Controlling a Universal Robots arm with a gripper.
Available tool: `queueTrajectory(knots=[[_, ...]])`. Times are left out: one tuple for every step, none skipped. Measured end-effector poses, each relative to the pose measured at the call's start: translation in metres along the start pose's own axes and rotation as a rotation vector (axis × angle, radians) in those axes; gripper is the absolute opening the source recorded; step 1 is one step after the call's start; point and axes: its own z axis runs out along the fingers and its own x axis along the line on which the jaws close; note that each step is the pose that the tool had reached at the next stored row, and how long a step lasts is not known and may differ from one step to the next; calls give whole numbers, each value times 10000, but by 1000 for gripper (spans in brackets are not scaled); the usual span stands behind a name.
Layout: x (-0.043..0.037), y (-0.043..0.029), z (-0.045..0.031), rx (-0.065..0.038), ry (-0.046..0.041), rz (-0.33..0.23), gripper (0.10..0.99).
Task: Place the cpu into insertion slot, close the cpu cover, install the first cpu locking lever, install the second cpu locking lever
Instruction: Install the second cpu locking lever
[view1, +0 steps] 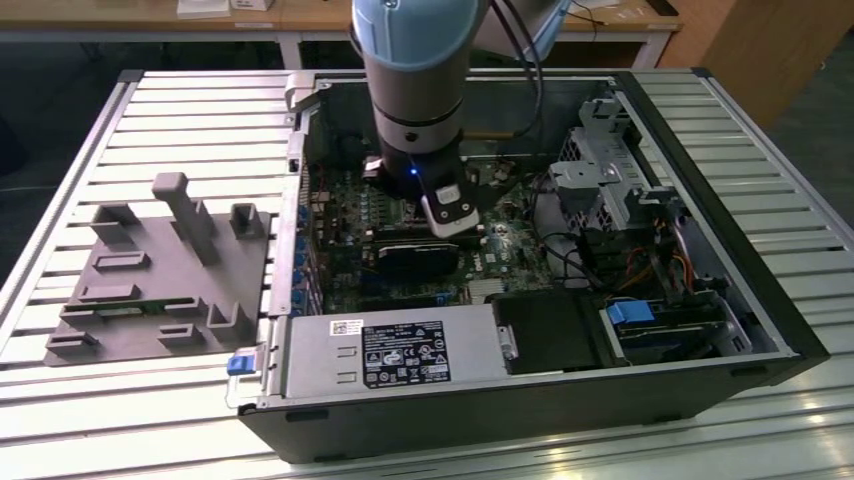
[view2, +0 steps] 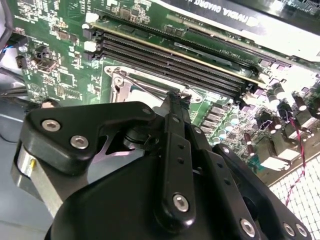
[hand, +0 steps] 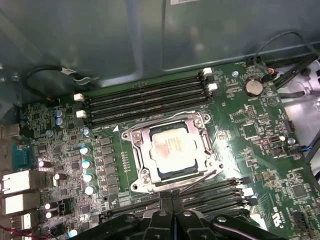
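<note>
The square, matte silvery cpu (hand: 171, 149) lies seated in the insertion slot (hand: 150, 172), framed by the thin shiny metal cpu cover (hand: 134, 142) closed flat around it. The black hand (hand: 172, 199) hovers just beside the socket, fingertips pressed together, grasping nothing.

cpu (hand: 171, 151): flat square chip, pale silvery-grey top, seated flat in the insertion slot (hand: 161, 176), dark margin visible round its edges. Insertion slot: square socket on the green motherboard, sitting between two banks of long black memory slots. cpu cover (hand: 146, 141): thin silvery frame with square window, lying down flat over the socket, chip showing through the window, screws at the corners. Thin wire lever (hand: 201, 181) running along one side of the frame, slanted slightly off it. Corner of the same frame (view2: 123, 82) seen in the second wrist view, partly hidden.
</note>
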Motion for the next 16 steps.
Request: queueTrajectory(knots=[[6, -4, 8, 1, 3, 1, 106], [14, -9, 17, 1, 6, 1, 106], [26, -15, 25, 3, 8, 2, 106], [37, -20, 32, 3, 10, 2, 106], [48, -25, 41, 3, 12, 2, 106], [55, -31, 52, 3, 13, 3, 106], [58, -35, 65, -1, 14, 4, 106], [63, -40, 76, -10, 17, 5, 106], [68, -44, 86, -23, 20, 6, 106], [72, -49, 94, -49, 27, 9, 106], [77, -52, 102, -86, 37, 12, 106], [83, -55, 109, -144, 49, 16, 106], [89, -58, 113, -219, 68, 24, 106], [95, -61, 117, -299, 88, 32, 106], [102, -65, 122, -366, 104, 39, 106], [107, -68, 130, -391, 107, 42, 106]])
